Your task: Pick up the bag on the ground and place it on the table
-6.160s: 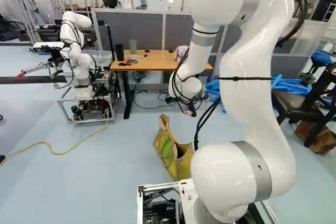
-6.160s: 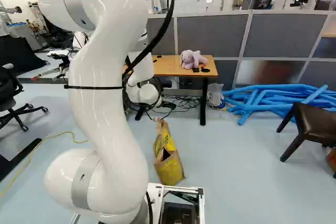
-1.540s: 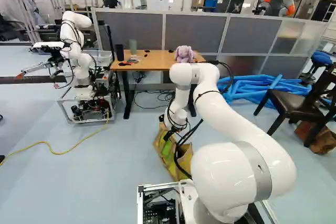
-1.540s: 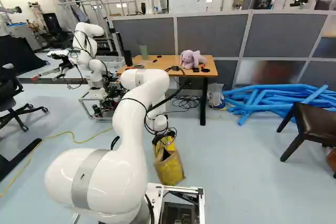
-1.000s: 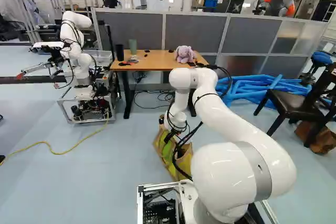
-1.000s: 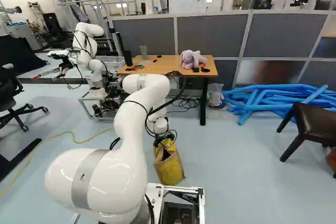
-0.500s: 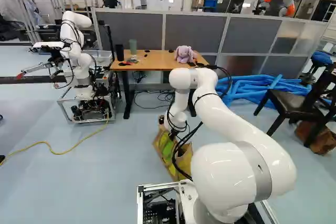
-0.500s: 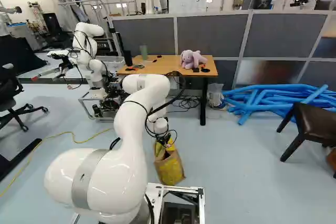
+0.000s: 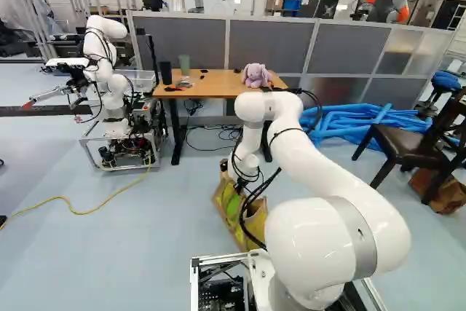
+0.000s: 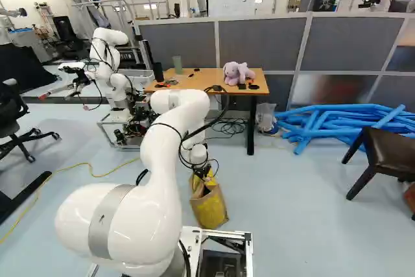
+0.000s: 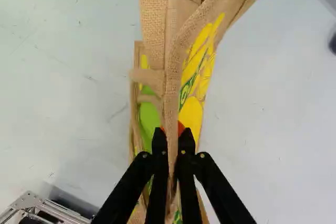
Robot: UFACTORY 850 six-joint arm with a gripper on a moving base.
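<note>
Bag (image 10: 209, 209) in brown and yellow stands on the floor in the right base view, ahead of the base and short of the table (image 10: 194, 77). The gripper (image 10: 203, 171) is at its upper part, but cables and the bag's top make the fingertips hard to pick out. The white arm (image 10: 165, 154) hides part of the floor behind it. Compared with the earliest frame, the arm has come down to the bag, and it now leaves another robot (image 10: 104, 53) and more of the tabletop uncovered. Against the latest earlier frame I see almost no change.

In the left base view, the wrist and black cables cover the middle of the bag and hide where the fingers meet it; a chair (image 9: 408, 143) is cut off at the edge. Since the earliest frame the arm has lowered here too, revealing the plush rabbit (image 9: 255, 75). The bag appears in the same spot on the floor, and the base has not moved.

In the wrist view, the two fingers pinch a narrow strip of the bag's burlap between them. Fabric beyond the fingertips runs out of the picture, and the fingers cover the part beneath them. A metal frame (image 11: 31, 202) shows only partly, beside the gripper (image 11: 172, 142).
</note>
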